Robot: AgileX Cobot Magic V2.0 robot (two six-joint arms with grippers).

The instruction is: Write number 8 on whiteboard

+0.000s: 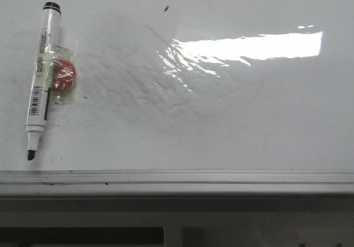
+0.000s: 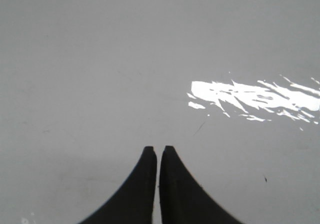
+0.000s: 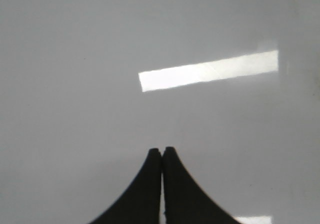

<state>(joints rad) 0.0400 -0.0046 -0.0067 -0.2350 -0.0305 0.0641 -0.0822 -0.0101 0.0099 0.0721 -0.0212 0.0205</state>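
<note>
One uncapped marker (image 1: 42,75), whiteboard (image 1: 221,125) unmarked.

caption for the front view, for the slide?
Uncapped marker with a red piece taped on lies at left on the blank whiteboard; no 8 written yet.

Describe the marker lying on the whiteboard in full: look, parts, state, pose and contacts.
The marker lies flat on the whiteboard at its left side in the front view, nearly lengthwise toward the camera and slightly slanted. Its barrel is white with a printed label and barcode, the far end black. The cap is off: the dark chisel tip points at the near grey frame edge. A clear, crinkled tape or film wraps the mid-barrel and joins a red round piece beside it. No gripper touches it, and no 8 is drawn yet.
</note>
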